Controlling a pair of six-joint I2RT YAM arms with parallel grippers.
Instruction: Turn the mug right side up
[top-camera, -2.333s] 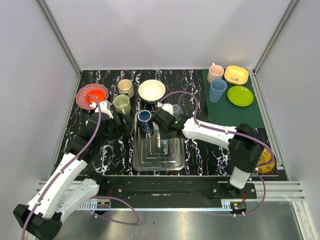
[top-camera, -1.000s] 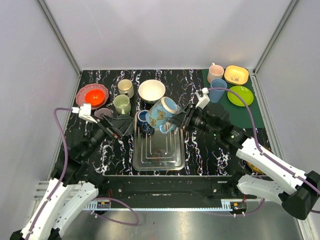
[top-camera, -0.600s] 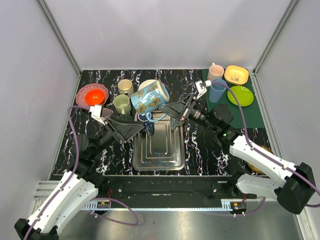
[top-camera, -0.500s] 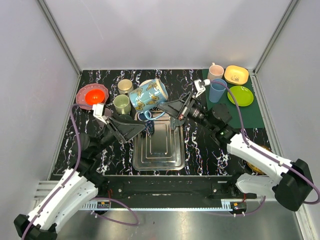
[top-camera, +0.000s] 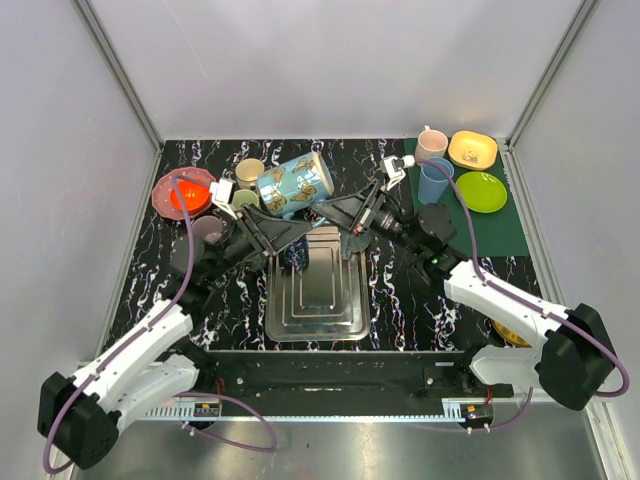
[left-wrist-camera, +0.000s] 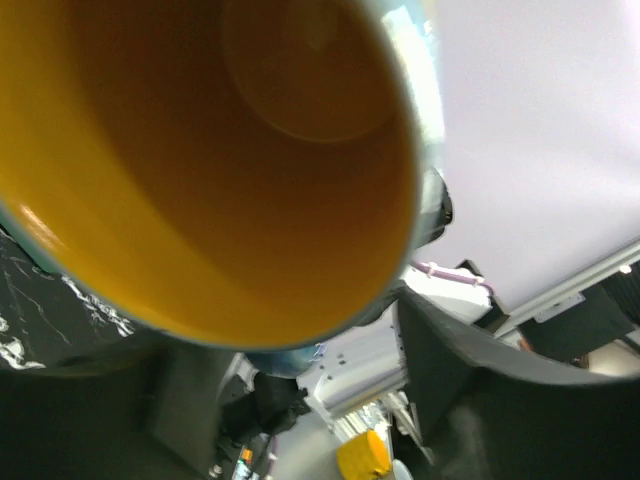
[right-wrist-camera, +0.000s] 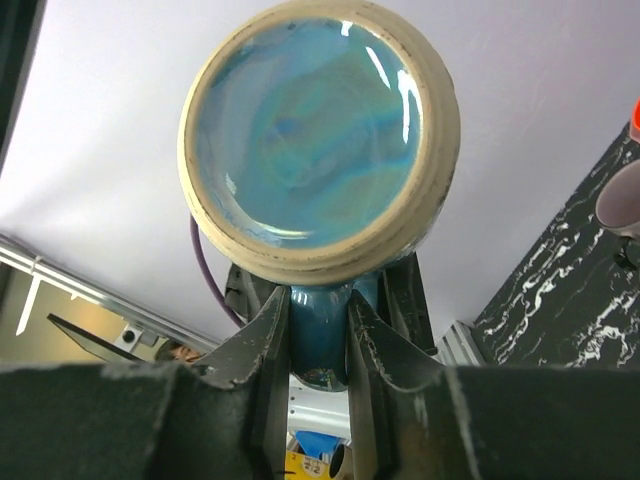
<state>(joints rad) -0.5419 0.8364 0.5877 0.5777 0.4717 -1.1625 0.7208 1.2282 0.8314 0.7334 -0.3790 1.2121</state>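
Desk (top-camera: 235, 310): crowded with crockery, and the metal tray (top-camera: 315, 335) sits dead centre under the action.
Mug (top-camera: 293, 185): up in the air over the tray's far end, lying on its side. Its long axis runs left to right, mouth toward the left arm, base toward the right arm.
Right claw (top-camera: 325, 207): it's got the goods, pressed in on the mug's blue handle (right-wrist-camera: 318, 340) and reaching in from the right.
Left claw (top-camera: 285, 235): spread wide, just under the mouth end; whether it touches the rim, can't tell.
Key relation: base has to swing down and mouth up. That looks like a job for the left arm, moving in to take the mug over, though only the right arm shows a sure grip.
Overhead view: gives the sideways lie and the height over the tray.
Right wrist view: only the glazed base and the pinched handle.
Left wrist view: straight into the yellow inside, which no other view shows.
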